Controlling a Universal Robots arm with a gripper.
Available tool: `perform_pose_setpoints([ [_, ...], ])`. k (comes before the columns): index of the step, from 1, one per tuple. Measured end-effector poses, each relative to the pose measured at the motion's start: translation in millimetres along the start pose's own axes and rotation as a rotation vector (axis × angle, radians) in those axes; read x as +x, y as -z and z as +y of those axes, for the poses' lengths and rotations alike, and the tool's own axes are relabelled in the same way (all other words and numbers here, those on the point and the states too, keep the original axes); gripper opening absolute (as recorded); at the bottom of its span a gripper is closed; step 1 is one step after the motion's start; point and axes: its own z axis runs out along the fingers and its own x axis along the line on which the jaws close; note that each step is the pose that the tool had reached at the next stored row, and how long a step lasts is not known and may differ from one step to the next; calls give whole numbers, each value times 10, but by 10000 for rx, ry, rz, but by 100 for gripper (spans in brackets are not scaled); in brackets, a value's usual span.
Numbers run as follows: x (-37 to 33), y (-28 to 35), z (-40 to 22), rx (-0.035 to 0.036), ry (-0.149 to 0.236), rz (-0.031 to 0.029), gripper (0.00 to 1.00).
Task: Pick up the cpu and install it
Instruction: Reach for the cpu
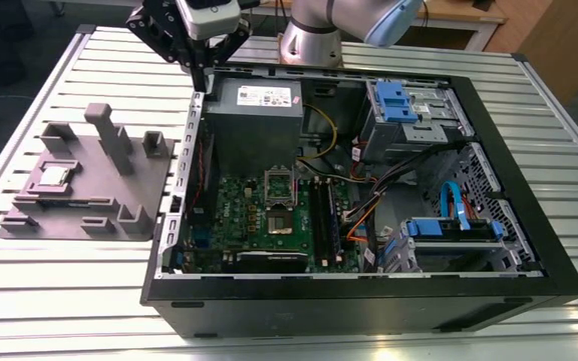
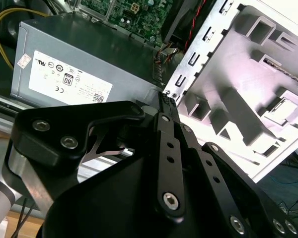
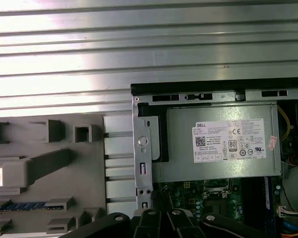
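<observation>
Nearest stands the open black computer case [image 1: 369, 301], its motherboard [image 1: 269, 218] exposed, on the middle of the bench [image 1: 58, 301]. Beside it, toward the bench's edge on the exterior view's left, the cpu [image 1: 53, 177] lies flat in a pocket of the grey fixture plate [image 1: 78, 222]. Farthest, the gripper [image 1: 201, 83] hangs over the case's far corner, its 2 fingers [image 2: 167, 106] pressed together on nothing; the cpu lies nearer and to that view's left of them, a tall post [image 1: 108, 135] between, with open room above.
</observation>
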Motion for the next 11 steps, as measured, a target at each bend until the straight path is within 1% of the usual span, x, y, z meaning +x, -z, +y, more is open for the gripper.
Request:
perform_pose_setpoints([
  [11,55,-9,-5,0,0,1,11],
])
